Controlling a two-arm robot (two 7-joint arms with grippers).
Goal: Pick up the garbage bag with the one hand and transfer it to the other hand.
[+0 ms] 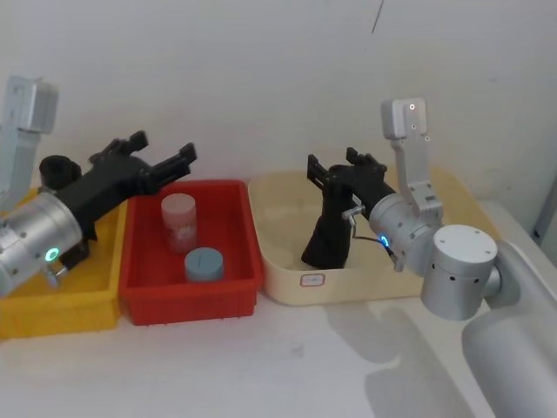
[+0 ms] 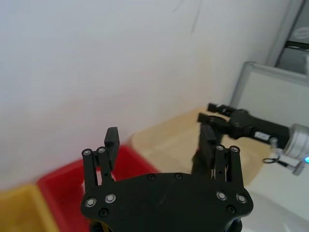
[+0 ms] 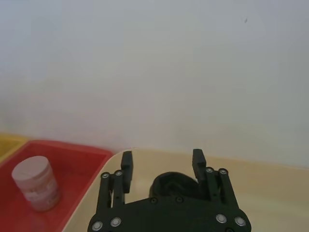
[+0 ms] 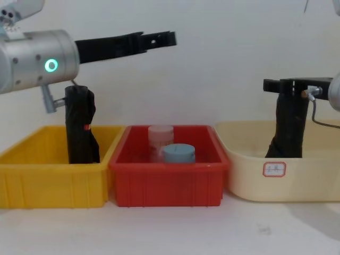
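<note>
— Where is the garbage bag (image 1: 331, 228)?

— It stands upright in the cream bin (image 1: 374, 283) on the robot's right, with its base on the bin floor. It is taller than the bin wall, so its top sticks out where a tool can reach it from the side.

— And the right tool (image 1: 338, 167)?

— It is level with that top, one finger on each side. The right wrist view shows a gap between one finger and the plastic. I judge the tool to be open around the bag and not yet pinching, and the bag is not lifted.

— Why take it so high?

— Probably to leave the lower body free for the other side to grasp.

— And the left tool (image 1: 164, 148)?

— It is raised above where the yellow bin (image 1: 52, 313) meets the red bin (image 1: 191, 300). Its fingers are spread wide and empty, pointing towards the right. It seems placed to receive, but it is well apart from the bag.

— Could anything be mistaken for the bag?

— Yes. A second black roll (image 4: 81, 127) with a small red mark stands in the yellow bin below the left arm. The red bin holds a pink jar (image 1: 178, 222) and a blue-lidded jar (image 1: 204, 264). All three bins sit side by side on the white tabletop (image 1: 261, 366).
</note>
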